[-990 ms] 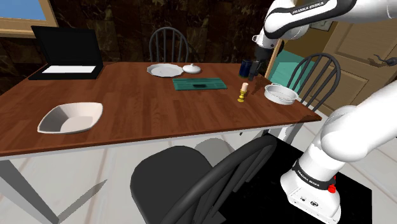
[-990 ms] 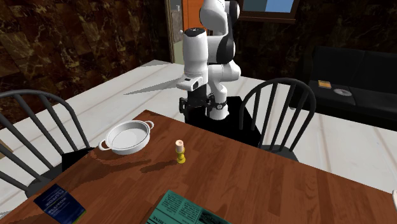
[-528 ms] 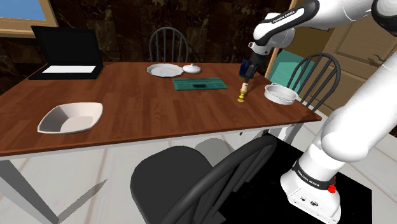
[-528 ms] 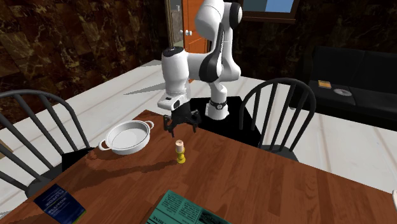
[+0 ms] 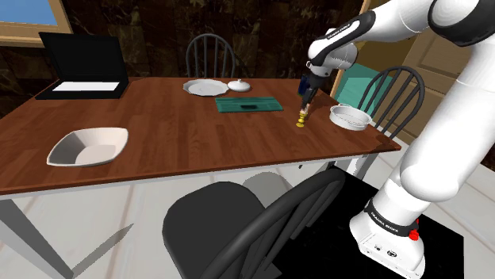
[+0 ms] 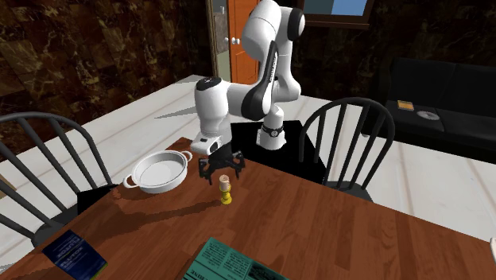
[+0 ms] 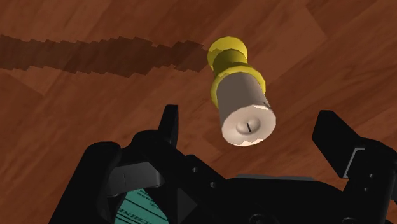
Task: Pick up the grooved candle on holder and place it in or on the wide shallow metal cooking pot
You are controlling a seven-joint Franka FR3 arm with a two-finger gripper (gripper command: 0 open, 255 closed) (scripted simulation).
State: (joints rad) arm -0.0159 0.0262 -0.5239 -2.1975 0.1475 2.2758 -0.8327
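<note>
Wooden table (image 5: 174,127), black spindle chairs (image 5: 208,49), dark walls (image 6: 79,56)

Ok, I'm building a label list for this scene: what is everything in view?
table: one, brown wood, beside the stand
candle on holder: one, pale on yellow, upright beside the pot
pot: one, whitish, table corner near the stand
bowl: one, white, shoulder view's left
laptop: one, black, table's far left corner
plate: one, whitish, far edge
domed dish: one, white, beside the plate
mat: one, green, near the plate
booklet: one, dark blue, on the table
chairs: three, black, around the table
sofa: one, black, second exterior view's right
arm: one, white, on its stand
gripper: one, black, open above the candle
</note>
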